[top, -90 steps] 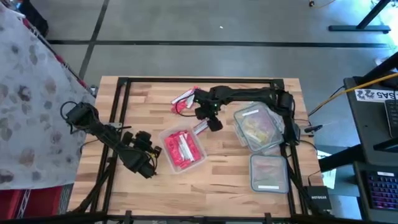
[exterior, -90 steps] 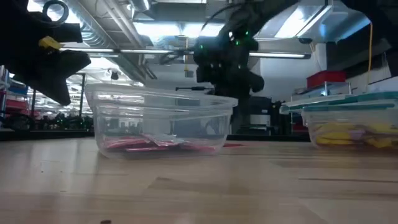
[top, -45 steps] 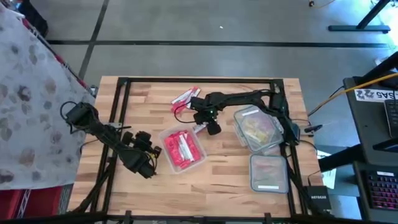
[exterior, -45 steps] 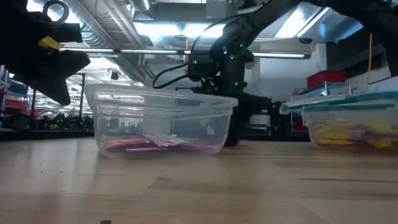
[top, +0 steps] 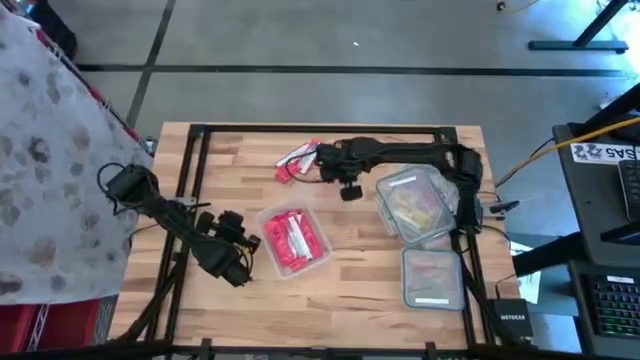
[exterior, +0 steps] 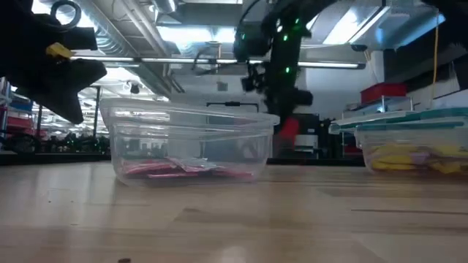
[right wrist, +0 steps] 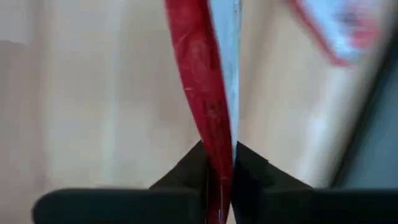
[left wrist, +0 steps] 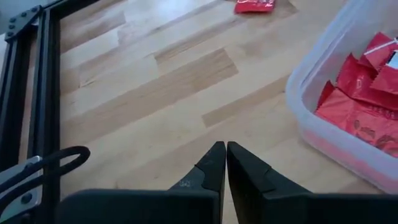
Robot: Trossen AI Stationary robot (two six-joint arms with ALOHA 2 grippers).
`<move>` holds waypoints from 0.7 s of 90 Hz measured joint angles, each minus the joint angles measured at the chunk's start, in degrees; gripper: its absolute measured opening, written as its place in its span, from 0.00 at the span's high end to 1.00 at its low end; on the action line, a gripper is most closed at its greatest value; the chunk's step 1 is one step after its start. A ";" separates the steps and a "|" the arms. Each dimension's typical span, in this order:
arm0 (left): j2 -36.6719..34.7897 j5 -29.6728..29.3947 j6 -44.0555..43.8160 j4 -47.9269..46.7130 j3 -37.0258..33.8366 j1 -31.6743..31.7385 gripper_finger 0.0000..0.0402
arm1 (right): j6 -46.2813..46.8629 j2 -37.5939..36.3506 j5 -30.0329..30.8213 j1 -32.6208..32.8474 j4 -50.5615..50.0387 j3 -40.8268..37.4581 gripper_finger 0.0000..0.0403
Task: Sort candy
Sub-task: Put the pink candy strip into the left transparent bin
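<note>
My right gripper [top: 349,189] hangs above the table between the loose candy [top: 299,158] at the far side and the tub of yellow candy [top: 412,206]. It is shut on one red candy [right wrist: 208,106], which the low view shows as the red piece [exterior: 289,128] below the fingers. A clear tub [top: 293,241] holding red candy stands at mid table. To that tub's left my left gripper [left wrist: 225,152] is shut, with nothing in it, just above the wood. My right gripper pinches the red candy between its two fingers [right wrist: 249,165], at the wrapper's thin end [right wrist: 217,155], coming from above. The wrapper stands edge-on between the fingers. The candy hangs below the fingers, lifted clear of the table.
A third clear tub [top: 432,278] with a teal-edged lid sits near the front right. A black frame [top: 190,180] runs around the table top. One stray red candy [left wrist: 254,5] lies on the wood beyond the left gripper.
My right gripper has dropped to the table beside the red-candy tub, shut on a red candy there, and risen again with it. The candy now hangs clear of the wood.
</note>
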 joint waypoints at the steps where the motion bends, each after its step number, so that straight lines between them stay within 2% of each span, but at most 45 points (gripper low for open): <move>1: 0.00 0.00 0.00 0.01 0.00 -0.01 1.00 | -0.08 -0.46 0.03 0.00 0.32 0.00 0.92; 6: 0.00 0.00 0.00 0.26 0.00 -0.01 1.00 | 0.02 -3.00 -1.41 0.00 2.08 0.00 0.92; 10: 0.00 0.01 0.00 0.25 0.00 0.01 1.00 | 1.23 -4.84 -4.97 -0.02 3.55 0.08 0.92; 25: 0.00 0.00 0.00 0.56 -0.02 0.00 1.00 | 16.76 -6.58 -30.76 0.01 10.95 0.07 0.92; 31: 0.00 0.00 0.00 0.65 -0.02 -0.01 1.00 | 19.10 -6.55 -40.75 0.09 13.18 0.07 0.92; 35: 0.00 0.00 0.00 0.67 -0.02 0.01 1.00 | 19.12 -6.41 -44.93 0.59 14.08 0.11 0.92; 39: 0.00 0.00 0.00 0.71 -0.02 -0.15 1.00 | 18.97 -6.25 -45.53 0.90 14.14 0.11 0.92; 50: 0.00 0.00 0.00 0.76 -0.02 -0.59 1.00 | 17.16 -6.08 -42.51 1.58 14.03 0.04 0.92; 63: 0.00 0.01 -0.01 0.80 -0.02 -1.00 1.00 | 10.05 -5.54 -34.42 3.06 9.04 0.07 0.88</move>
